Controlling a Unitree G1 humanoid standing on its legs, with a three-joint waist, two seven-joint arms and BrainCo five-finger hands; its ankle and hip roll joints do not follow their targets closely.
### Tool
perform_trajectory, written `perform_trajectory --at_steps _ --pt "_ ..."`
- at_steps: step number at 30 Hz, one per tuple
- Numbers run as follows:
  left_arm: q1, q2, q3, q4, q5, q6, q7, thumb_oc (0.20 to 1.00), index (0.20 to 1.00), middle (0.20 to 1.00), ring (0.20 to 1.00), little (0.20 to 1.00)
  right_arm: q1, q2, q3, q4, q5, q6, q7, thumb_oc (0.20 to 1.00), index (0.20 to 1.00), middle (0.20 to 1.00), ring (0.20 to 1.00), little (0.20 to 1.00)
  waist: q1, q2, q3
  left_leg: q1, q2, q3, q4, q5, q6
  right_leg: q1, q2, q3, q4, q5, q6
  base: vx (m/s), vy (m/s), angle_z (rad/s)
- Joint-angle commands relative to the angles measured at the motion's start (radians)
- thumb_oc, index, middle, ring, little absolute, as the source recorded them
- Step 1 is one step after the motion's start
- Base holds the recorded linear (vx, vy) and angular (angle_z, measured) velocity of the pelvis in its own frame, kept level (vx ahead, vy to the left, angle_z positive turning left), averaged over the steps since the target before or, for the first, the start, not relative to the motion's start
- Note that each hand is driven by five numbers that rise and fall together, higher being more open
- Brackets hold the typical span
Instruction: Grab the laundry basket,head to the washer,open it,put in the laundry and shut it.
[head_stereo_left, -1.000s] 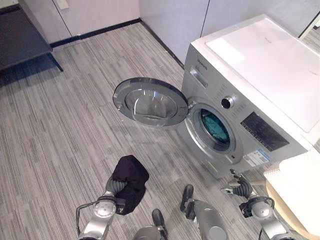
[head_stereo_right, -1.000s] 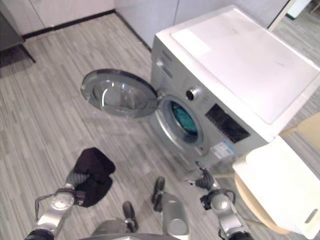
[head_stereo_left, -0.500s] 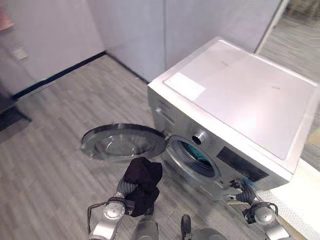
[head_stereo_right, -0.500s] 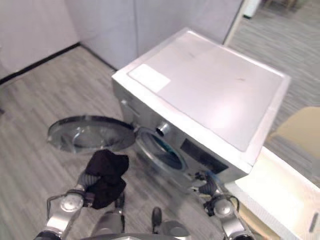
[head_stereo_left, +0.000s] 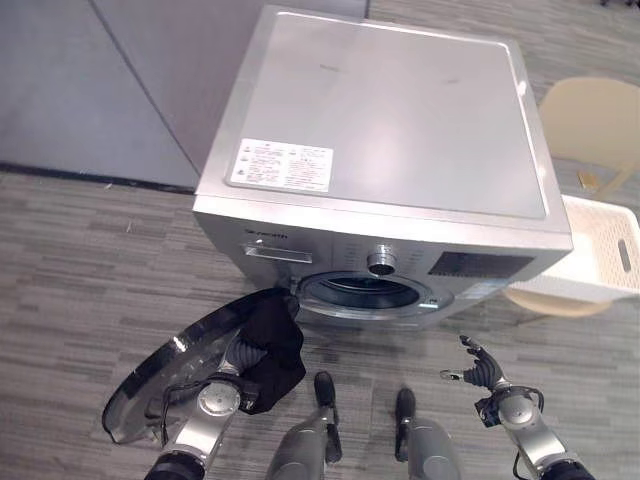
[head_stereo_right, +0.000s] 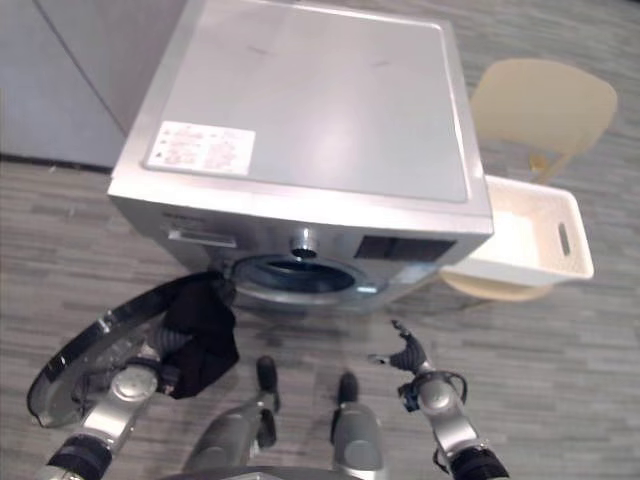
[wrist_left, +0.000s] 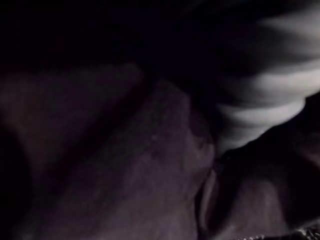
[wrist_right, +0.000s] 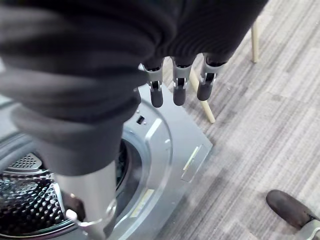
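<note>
Left hand (head_stereo_left: 243, 352) buried in dark garment (head_stereo_left: 272, 347), gripping it. Garment just left of washer (head_stereo_left: 400, 130) opening (head_stereo_left: 360, 293), over open door (head_stereo_left: 165, 365). Right hand (head_stereo_left: 480, 366) empty, fingers loosely extended, below and right of opening. White laundry basket (head_stereo_left: 605, 255) well right of right hand, on beige chair (head_stereo_left: 590, 115).

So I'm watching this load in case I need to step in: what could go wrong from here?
The dark garment bunched on the left hand hangs over the open door, not yet at the drum opening; it could catch on the door edge or drop to the floor. The right hand hovers open near the washer front and might bump it.
</note>
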Motion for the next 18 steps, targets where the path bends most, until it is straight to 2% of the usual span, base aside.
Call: perform_trajectory --at_steps 1,3,4,7,8,10,11,13,14,16,18 --pt "-0.043 0.002 -0.004 -0.078 0.017 -0.065 0.028 0.2 0.2 0.2 0.2 0.2 -0.047 -0.043 -0.016 -0.057 0.005 -0.022 -0.03 1.0 1.0 1.0 1.0 1.0 0.012 -0.028 0.05 -0.069 0.087 -0.079 0.249 -0.16 -0.087 -0.062 0.035 0.042 0.005 0.064 0.029 -0.27 -0.018 -0.32" --pt "-0.093 0.002 0.009 -0.086 -0.02 -0.074 0.068 0.2 0.2 0.2 0.2 0.2 -0.084 -0.06 -0.009 -0.071 0.019 -0.024 -0.056 1.0 1.0 1.0 1.0 1.0 0.001 -0.018 0.078 -0.16 0.091 -0.075 0.33 -0.178 -0.078 -0.18 0.04 0.074 0.085 0.07 0.018 -0.23 -0.007 -0.04" --pt "-0.107 -0.004 0.011 -0.088 -0.044 -0.076 0.08 0.2 0.2 0.2 0.2 0.2 -0.094 -0.062 -0.005 -0.081 0.025 -0.022 -0.063 1.0 1.0 1.0 1.0 1.0 -0.004 -0.013 0.075 -0.185 0.097 -0.081 0.372 -0.219 -0.081 -0.21 0.044 0.082 0.119 0.042 0.019 -0.03 -0.003 0.19" --pt "-0.138 -0.018 0.017 -0.081 -0.071 -0.083 0.114 0.2 0.2 0.2 0.2 0.2 -0.103 -0.069 -0.007 -0.114 0.037 -0.02 -0.081 1.0 1.0 1.0 1.0 1.0 -0.014 -0.005 0.086 -0.253 0.11 -0.075 0.46 -0.249 -0.066 -0.29 0.052 0.105 0.189 0.03 0.009 -0.06 -0.041 -0.22" --pt "-0.174 -0.021 0.031 -0.096 -0.101 -0.091 0.144 0.2 0.2 0.2 0.2 0.2 -0.126 -0.077 -0.015 -0.145 0.053 -0.022 -0.101 1.0 1.0 1.0 1.0 1.0 -0.026 0.003 0.107 -0.343 0.129 -0.072 0.563 -0.269 -0.058 -0.379 0.055 0.12 0.265 0.012 0.0 -0.17 -0.064 -0.53" --pt "-0.217 -0.025 0.04 -0.108 -0.12 -0.094 0.173 0.2 0.2 0.2 0.2 0.2 -0.143 -0.082 -0.027 -0.183 0.066 -0.034 -0.121 1.0 1.0 1.0 1.0 1.0 -0.039 0.012 0.119 -0.439 0.152 -0.07 0.657 -0.292 -0.053 -0.478 0.061 0.135 0.354 -0.013 -0.007 -0.19 -0.067 -0.31" --pt "-0.296 -0.035 0.048 -0.11 -0.16 -0.1 0.217 0.2 0.2 0.2 0.2 0.2 -0.178 -0.076 -0.044 -0.219 0.094 -0.049 -0.154 1.0 1.0 1.0 1.0 1.0 -0.056 0.028 0.133 -0.582 0.178 -0.074 0.79 -0.318 -0.048 -0.618 0.064 0.151 0.481 -0.047 -0.019 -0.18 -0.049 -0.23" --pt "-0.33 -0.036 0.047 -0.113 -0.173 -0.099 0.231 0.2 0.2 0.2 0.2 0.2 -0.188 -0.076 -0.05 -0.237 0.1 -0.052 -0.161 1.0 1.0 1.0 1.0 1.0 -0.061 0.035 0.134 -0.634 0.187 -0.08 0.837 -0.334 -0.043 -0.674 0.069 0.16 0.536 -0.065 -0.026 -0.1 -0.031 -0.09" --pt "-0.406 -0.035 0.049 -0.099 -0.222 -0.106 0.265 0.2 0.2 0.2 0.2 0.2 -0.203 -0.073 -0.052 -0.255 0.111 -0.06 -0.18 1.0 1.0 1.0 1.0 1.0 -0.075 0.04 0.147 -0.711 0.201 -0.093 0.909 -0.353 -0.041 -0.75 0.074 0.17 0.607 -0.084 -0.033 -0.07 -0.022 -0.21" --pt "-0.53 -0.018 0.042 -0.055 -0.289 -0.117 0.299 0.2 0.2 0.2 0.2 0.2 -0.23 -0.07 -0.037 -0.26 0.117 -0.07 -0.195 1.0 1.0 1.0 1.0 1.0 -0.092 0.046 0.155 -0.788 0.22 -0.108 0.977 -0.379 -0.036 -0.832 0.081 0.172 0.68 -0.112 -0.035 -0.06 -0.012 -0.12" --pt "-0.587 0.002 0.04 -0.037 -0.316 -0.122 0.307 0.2 0.2 0.2 0.2 0.2 -0.232 -0.071 -0.037 -0.272 0.122 -0.072 -0.196 1.0 1.0 1.0 1.0 1.0 -0.102 0.048 0.157 -0.812 0.228 -0.113 1.0 -0.388 -0.032 -0.862 0.083 0.174 0.71 -0.124 -0.038 -0.01 -0.008 -0.09"
